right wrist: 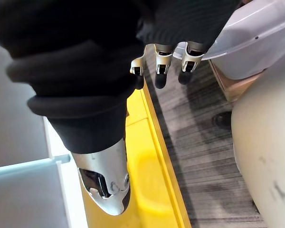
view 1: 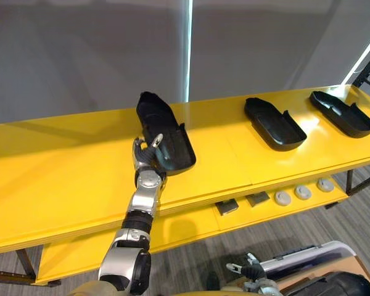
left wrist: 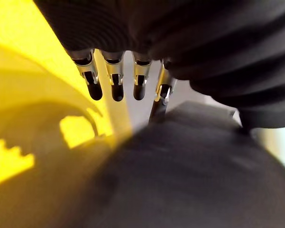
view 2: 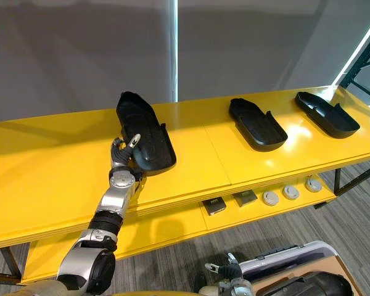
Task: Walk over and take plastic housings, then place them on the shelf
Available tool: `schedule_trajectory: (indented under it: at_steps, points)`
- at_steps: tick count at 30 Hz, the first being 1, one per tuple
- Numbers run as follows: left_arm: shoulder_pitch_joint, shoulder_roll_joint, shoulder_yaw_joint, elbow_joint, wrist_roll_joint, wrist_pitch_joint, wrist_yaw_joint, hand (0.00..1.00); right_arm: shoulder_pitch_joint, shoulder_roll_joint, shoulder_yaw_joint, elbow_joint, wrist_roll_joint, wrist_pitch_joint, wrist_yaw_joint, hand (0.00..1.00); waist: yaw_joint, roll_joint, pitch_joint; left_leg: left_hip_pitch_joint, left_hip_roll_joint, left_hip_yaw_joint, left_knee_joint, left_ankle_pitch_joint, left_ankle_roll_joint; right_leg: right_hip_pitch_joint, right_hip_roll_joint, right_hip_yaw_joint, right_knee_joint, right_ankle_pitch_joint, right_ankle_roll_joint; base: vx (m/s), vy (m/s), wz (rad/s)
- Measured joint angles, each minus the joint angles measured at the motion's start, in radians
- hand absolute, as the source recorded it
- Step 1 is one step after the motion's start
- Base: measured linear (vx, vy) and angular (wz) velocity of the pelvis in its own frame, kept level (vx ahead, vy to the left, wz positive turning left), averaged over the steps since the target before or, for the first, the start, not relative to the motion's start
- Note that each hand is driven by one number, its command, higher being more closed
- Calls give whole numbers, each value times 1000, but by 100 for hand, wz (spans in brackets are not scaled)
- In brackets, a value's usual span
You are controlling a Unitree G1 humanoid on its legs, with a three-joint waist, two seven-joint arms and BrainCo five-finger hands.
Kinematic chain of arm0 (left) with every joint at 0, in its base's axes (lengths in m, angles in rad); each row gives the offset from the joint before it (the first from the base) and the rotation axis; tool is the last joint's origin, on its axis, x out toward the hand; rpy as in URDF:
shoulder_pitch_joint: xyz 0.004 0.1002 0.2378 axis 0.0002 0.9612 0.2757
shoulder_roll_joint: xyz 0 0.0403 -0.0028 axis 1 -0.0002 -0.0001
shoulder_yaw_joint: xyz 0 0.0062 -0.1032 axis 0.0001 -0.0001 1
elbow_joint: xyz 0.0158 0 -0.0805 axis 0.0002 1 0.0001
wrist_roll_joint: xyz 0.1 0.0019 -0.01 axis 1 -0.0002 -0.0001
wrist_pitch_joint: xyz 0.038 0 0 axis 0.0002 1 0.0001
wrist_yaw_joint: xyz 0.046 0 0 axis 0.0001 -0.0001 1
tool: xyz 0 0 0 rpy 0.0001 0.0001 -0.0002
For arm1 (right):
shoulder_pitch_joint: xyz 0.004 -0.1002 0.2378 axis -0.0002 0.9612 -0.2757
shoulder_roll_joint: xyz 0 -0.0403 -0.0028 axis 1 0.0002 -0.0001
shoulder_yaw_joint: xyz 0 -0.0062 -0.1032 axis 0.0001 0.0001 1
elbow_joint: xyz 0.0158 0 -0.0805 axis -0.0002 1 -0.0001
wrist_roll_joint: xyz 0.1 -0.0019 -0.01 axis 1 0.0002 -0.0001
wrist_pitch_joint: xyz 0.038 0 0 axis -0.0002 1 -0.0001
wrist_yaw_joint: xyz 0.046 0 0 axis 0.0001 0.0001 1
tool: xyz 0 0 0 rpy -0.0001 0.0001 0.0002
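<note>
Holding housing (view 1: pixel 171 143) by left side wall in left hand (view 1: pixel 145 156), well in over shelf (view 1: pixel 61 166). Hanging right hand (right wrist: pixel 162 59) slack-fingered, empty.

By left hand (left wrist: pixel 115 78), housing (left wrist: pixel 190 171) blurs up close; 5 lower-shelf pcs (view 1: pixel 302 193) too small to ID.
</note>
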Motion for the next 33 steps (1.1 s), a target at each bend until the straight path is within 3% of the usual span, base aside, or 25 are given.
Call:
schedule_trajectory:
  at_steps: [4, 10, 15, 16, 22, 28, 33]
  points:
    - [40, -3, -22, -124, 51, 0, 7, 0, 0, -2, 10, 0, 0, -1, 2, 0, 1, 0, 0, 5, 0, -3, 0, 0, 0, 6, -1, -3, 0, 0, 0, 0, 0, 2]
    - [96, -73, -44, -262, 57, -3, 38, 0, 6, -9, 22, -2, 1, -4, 2, 0, 7, 0, -1, -3, -2, -18, 0, 0, 0, 8, -6, -17, 4, 0, 0, -30, -4, 9]
    - [177, -109, -149, -436, 59, -31, 36, 0, 17, -9, 22, -8, 8, -4, 2, 0, 33, 1, -2, -4, -1, -19, 3, 0, 0, 11, -7, -19, 4, 0, 0, -46, -10, 3]
    - [208, -96, -192, -484, 74, -49, 21, 100, 18, -9, 22, -8, 9, -4, 2, 0, 34, 1, -2, -4, 0, -19, 4, 0, 0, 12, -7, -20, 4, 0, 0, -24, -9, 4]
    - [383, -50, -344, -591, 155, -141, -74, 100, 35, -7, 20, -11, 26, -15, 2, 0, 58, 3, -3, -3, 0, -15, 4, -2, -2, 11, -7, -19, 4, 0, 0, -29, -9, -1]
    - [474, -47, -382, -573, 156, -172, -152, 100, 38, -6, 19, -11, 25, -24, 1, 0, 59, 3, -5, 0, 0, -8, 0, 0, -1, 12, -6, -21, 4, -1, 1, -19, -6, 0]
    - [475, -45, -416, -421, 156, -174, -179, 100, 42, -9, 19, -13, 24, -23, 1, 0, 58, 14, -26, 13, 0, 8, -5, 0, -1, 18, -5, -12, 0, -2, 3, -15, -5, -6]
